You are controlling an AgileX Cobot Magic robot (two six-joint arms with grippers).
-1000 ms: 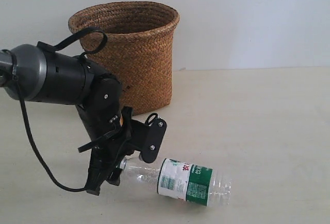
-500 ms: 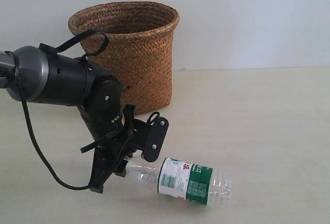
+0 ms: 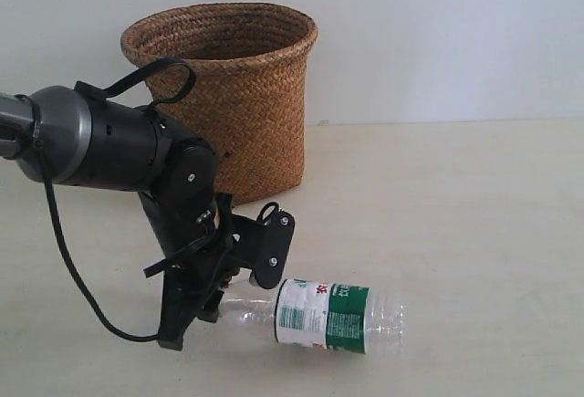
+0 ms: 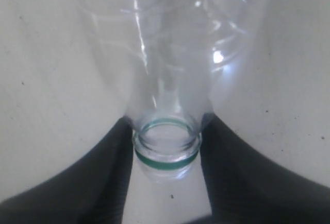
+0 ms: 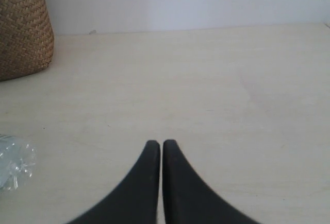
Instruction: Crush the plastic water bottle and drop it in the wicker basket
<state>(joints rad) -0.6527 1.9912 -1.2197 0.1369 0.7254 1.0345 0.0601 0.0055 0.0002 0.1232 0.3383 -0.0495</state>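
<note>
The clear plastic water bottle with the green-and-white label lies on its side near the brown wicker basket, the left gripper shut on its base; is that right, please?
Almost: the clear plastic water bottle lies on its side near the brown wicker basket, but the left gripper is shut on its green-ringed neck, not its base, as the left wrist view shows.

Work surface: a pale cream, flat, matte tabletop (image 3: pixel 474 233) fills the lower part of the exterior view. The left wrist view shows small dark specks scattered on it. Background: a plain off-white wall (image 3: pixel 438 32) rises directly behind the tabletop, meeting it along a straight horizontal edge.
</note>
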